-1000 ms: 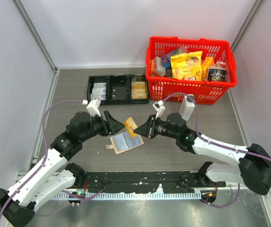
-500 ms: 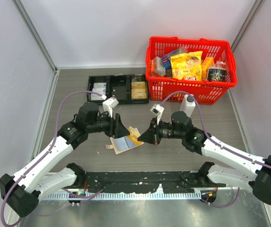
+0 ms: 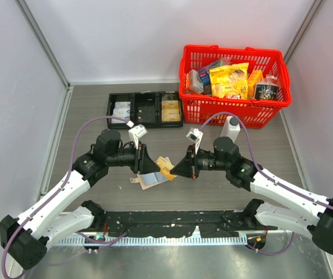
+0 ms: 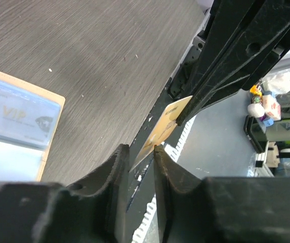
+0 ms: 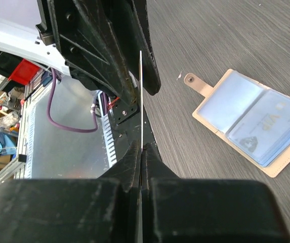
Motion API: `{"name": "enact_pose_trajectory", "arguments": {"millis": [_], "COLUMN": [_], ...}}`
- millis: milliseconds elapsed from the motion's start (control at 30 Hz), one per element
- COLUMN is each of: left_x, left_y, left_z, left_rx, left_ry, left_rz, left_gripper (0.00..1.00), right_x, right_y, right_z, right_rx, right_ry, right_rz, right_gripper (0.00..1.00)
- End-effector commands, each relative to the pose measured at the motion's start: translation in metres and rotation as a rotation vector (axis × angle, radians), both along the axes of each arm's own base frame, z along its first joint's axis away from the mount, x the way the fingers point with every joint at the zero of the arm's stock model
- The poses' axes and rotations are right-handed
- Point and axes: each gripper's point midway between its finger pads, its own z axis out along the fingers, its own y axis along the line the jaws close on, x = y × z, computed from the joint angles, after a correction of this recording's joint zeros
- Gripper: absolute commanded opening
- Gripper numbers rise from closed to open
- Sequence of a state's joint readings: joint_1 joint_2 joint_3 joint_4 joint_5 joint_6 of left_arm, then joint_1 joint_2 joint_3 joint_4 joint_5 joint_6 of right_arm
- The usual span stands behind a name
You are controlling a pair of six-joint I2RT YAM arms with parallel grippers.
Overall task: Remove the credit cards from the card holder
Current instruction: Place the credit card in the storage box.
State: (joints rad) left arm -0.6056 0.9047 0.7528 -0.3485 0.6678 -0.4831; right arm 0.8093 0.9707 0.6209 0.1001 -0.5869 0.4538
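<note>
The tan card holder (image 3: 149, 179) lies open on the table, its pale blue sleeves up; it also shows in the left wrist view (image 4: 13, 126) and the right wrist view (image 5: 251, 121). A blue card still sits in a sleeve. My right gripper (image 3: 175, 169) (image 5: 141, 148) is shut on one end of a yellow-orange credit card (image 3: 166, 168), seen edge-on (image 5: 140, 101). My left gripper (image 3: 154, 168) (image 4: 141, 149) faces it, jaws a little apart, with the card's other end (image 4: 160, 129) between them. Both grippers hover well above the holder's right edge.
A black three-compartment tray (image 3: 144, 109) with small items lies behind the left arm. A red basket (image 3: 234, 87) full of packets stands at the back right, with a white bottle (image 3: 231, 129) in front of it. The table's near rail lies below the grippers.
Both grippers have shifted toward the near rail and slightly right over the holder. The yellow-orange card has moved toward the rail and slightly right with them.
</note>
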Motion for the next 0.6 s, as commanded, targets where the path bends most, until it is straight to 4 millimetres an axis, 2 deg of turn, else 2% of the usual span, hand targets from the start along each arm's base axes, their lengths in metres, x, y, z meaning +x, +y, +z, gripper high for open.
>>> {"name": "enact_pose_trajectory", "arguments": {"millis": [0, 100, 167, 233, 267, 300, 333, 400, 433, 567], "left_x": [0.001, 0.007, 0.011, 0.017, 0.023, 0.030, 0.040, 0.062, 0.074, 0.130], "left_y": [-0.004, -0.001, 0.000, -0.001, -0.001, 0.000, 0.001, 0.004, 0.005, -0.001], "left_z": [0.025, 0.026, 0.026, 0.026, 0.026, 0.024, 0.024, 0.017, 0.014, 0.002], "left_rx": [-0.077, -0.069, -0.064, -0.058, -0.049, -0.039, -0.024, 0.015, 0.028, -0.002], "left_ry": [-0.069, -0.088, -0.085, -0.083, -0.085, -0.085, -0.091, -0.087, -0.083, -0.022], "left_rz": [-0.015, 0.021, 0.050, 0.076, 0.099, 0.131, 0.177, 0.265, 0.306, 0.434], "left_gripper": [0.21, 0.00, 0.00, 0.00, 0.00, 0.00, 0.00, 0.00, 0.00, 0.00], "right_x": [0.003, 0.010, 0.018, 0.031, 0.041, 0.046, 0.055, 0.074, 0.080, 0.098], "right_y": [0.001, -0.001, -0.004, -0.009, -0.012, -0.016, -0.021, -0.034, -0.045, -0.074], "right_z": [0.023, 0.017, 0.012, 0.003, 0.001, -0.004, -0.006, -0.006, -0.016, -0.024], "right_rx": [0.066, 0.052, 0.032, -0.011, -0.030, -0.055, -0.071, -0.097, -0.149, -0.214], "right_ry": [-0.061, -0.049, -0.032, -0.015, -0.020, -0.011, -0.017, -0.040, -0.030, -0.057], "right_rz": [0.004, -0.028, -0.079, -0.154, -0.214, -0.251, -0.312, -0.444, -0.506, -0.688], "right_gripper": [0.01, 0.02, 0.08, 0.26, 0.46, 0.54, 0.64, 0.71, 0.72, 0.77]}}
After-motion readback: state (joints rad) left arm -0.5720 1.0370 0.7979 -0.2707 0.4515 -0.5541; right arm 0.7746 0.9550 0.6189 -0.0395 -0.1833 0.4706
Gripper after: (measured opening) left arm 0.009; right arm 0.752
